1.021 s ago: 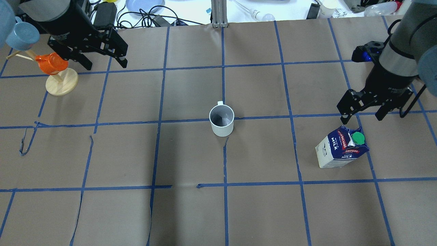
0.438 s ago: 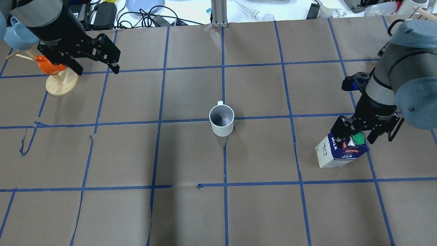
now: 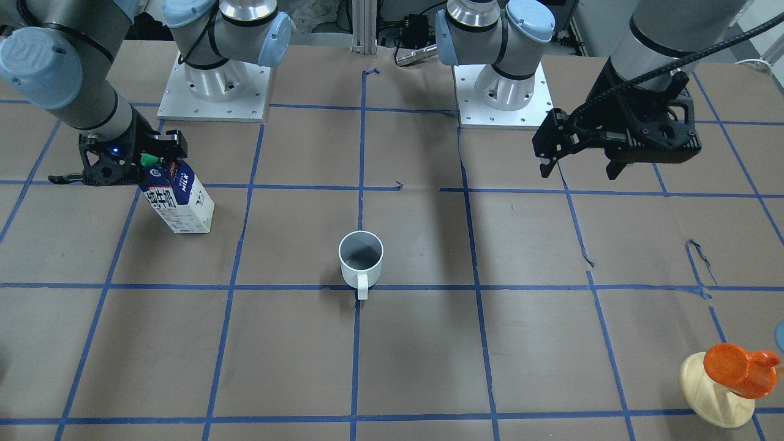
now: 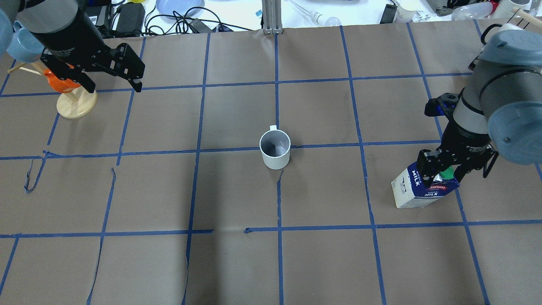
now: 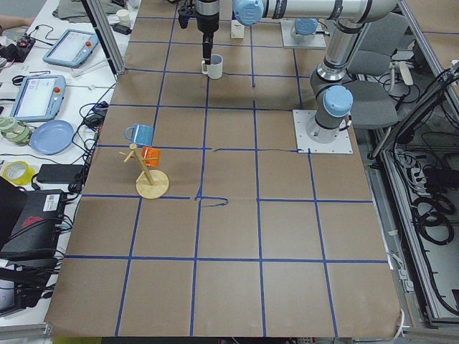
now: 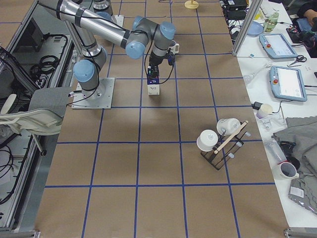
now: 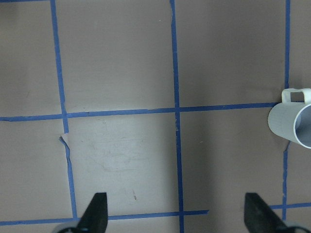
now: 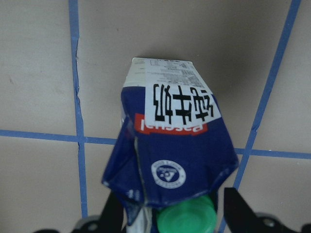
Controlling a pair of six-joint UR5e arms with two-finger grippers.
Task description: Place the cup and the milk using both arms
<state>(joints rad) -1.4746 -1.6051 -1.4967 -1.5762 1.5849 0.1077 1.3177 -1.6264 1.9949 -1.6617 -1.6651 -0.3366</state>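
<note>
The white cup (image 4: pixel 275 150) stands upright at the table's middle, its handle toward the far side; it also shows in the front view (image 3: pixel 361 260) and at the right edge of the left wrist view (image 7: pixel 294 124). The milk carton (image 4: pixel 417 190) stands at the right, also visible in the front view (image 3: pixel 177 202). My right gripper (image 4: pixel 440 170) is open, low over the carton, one finger on each side of its gable top and green cap (image 8: pixel 187 221). My left gripper (image 4: pixel 114 88) is open and empty, high at the far left, well away from the cup.
A pale wooden stand (image 4: pixel 76 103) with an orange cup (image 3: pixel 735 367) and a blue cup (image 4: pixel 25 44) sits beyond my left gripper. A rack of white mugs (image 6: pixel 220 139) stands at the right end. Cables and a plate lie beyond the far edge.
My right gripper has come down and toward the carton, and now straddles its top. My left gripper has shifted a little left and back.
</note>
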